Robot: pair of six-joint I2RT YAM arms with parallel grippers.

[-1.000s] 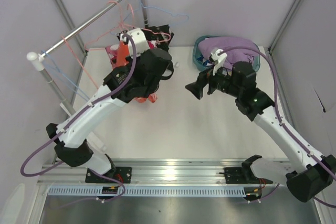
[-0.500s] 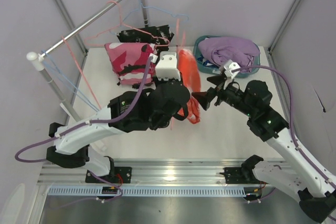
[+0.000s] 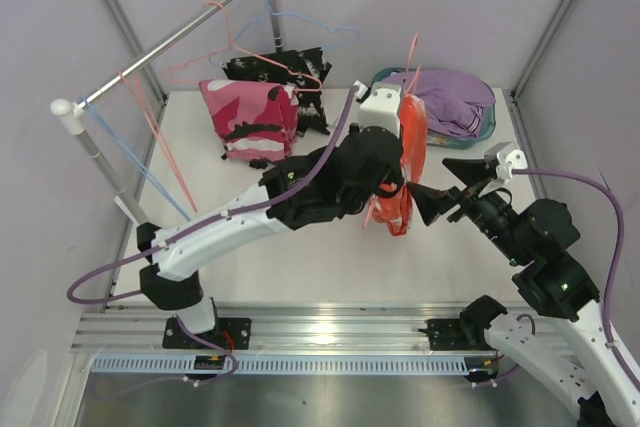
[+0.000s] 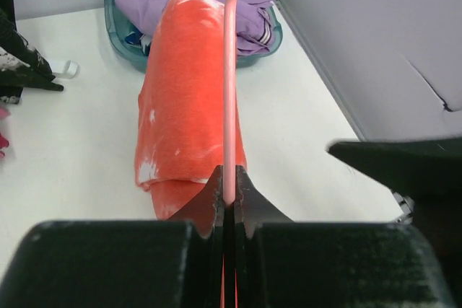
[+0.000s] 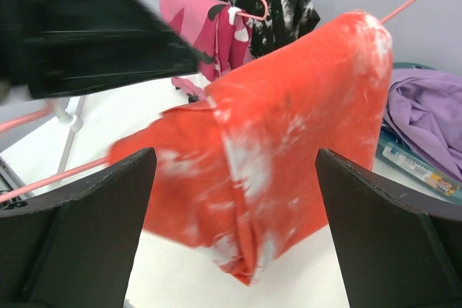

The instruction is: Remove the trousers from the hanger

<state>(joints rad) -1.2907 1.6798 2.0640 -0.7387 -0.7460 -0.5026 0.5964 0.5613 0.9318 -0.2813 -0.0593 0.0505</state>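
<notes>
The orange trousers (image 3: 405,172) hang folded over a pink hanger (image 3: 412,52) held in the air above the table's middle. My left gripper (image 4: 229,192) is shut on the hanger's pink wire (image 4: 230,91); the orange trousers (image 4: 189,91) drape just beyond it. My right gripper (image 3: 432,202) is open, its fingers (image 5: 94,200) spread wide, facing the orange trousers (image 5: 281,135) from the right, not touching. The pink-magenta pair (image 3: 250,112) and the black speckled pair (image 3: 285,69) hang on hangers at the back left. The lavender pair (image 3: 445,97) lies in a teal basket (image 3: 383,107).
A metal rail (image 3: 150,52) on white posts runs diagonally at the back left, with several pink and blue wire hangers (image 3: 140,147) on it. Grey walls close the back and right. A metal mounting rail (image 3: 330,332) runs along the near edge.
My left gripper has carried the hanger with the orange trousers from the rail rightward to the table's middle. My right arm has pulled back and now faces the trousers from the right.
</notes>
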